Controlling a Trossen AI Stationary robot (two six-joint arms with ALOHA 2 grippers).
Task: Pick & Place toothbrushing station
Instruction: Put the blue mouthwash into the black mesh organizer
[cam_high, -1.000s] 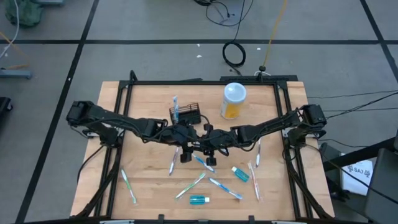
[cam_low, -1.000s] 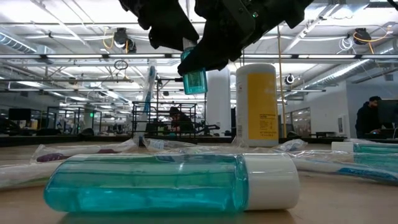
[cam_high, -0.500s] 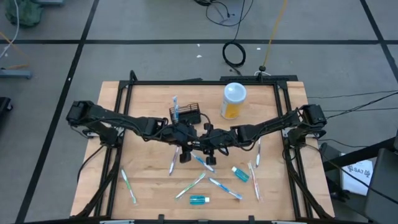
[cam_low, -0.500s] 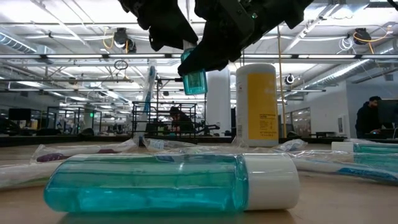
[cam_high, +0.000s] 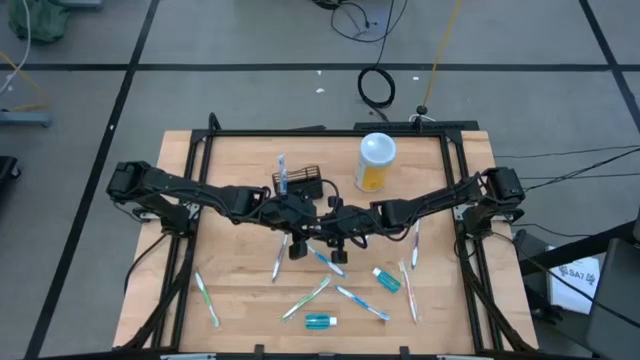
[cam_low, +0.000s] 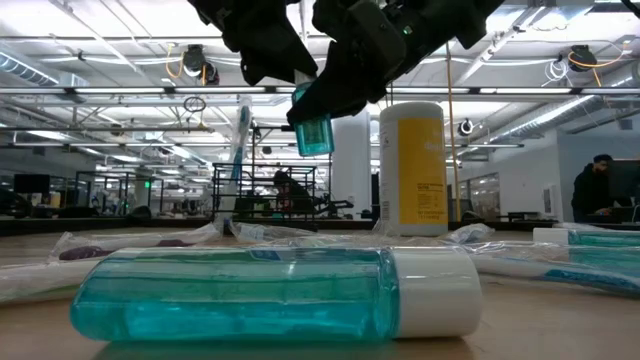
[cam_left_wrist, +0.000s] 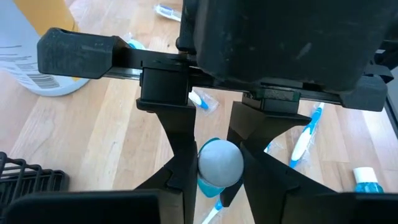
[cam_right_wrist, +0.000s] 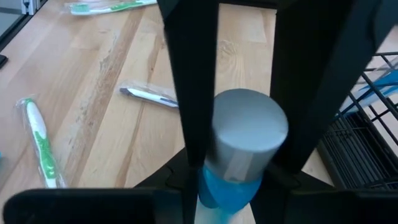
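Wooden table (cam_high: 240, 285), both grippers' fingers (cam_left_wrist: 180, 143) (cam_right_wrist: 189, 93) seemingly clasping one raised blue bottle (cam_low: 313, 132), toothbrushing station (cam_high: 303, 184) nearby.

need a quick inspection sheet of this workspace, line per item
surface: wooden table, black frame.
job's things: black slatted rack holding one toothbrush.
clutter: wrapped toothbrushes; teal mouthwash bottles lying flat; white-lidded container.
grippers: left tool and right tool meet mid-table, both clamping one raised small teal bottle.
cables: coil on the floor.
surroundings: person at right.
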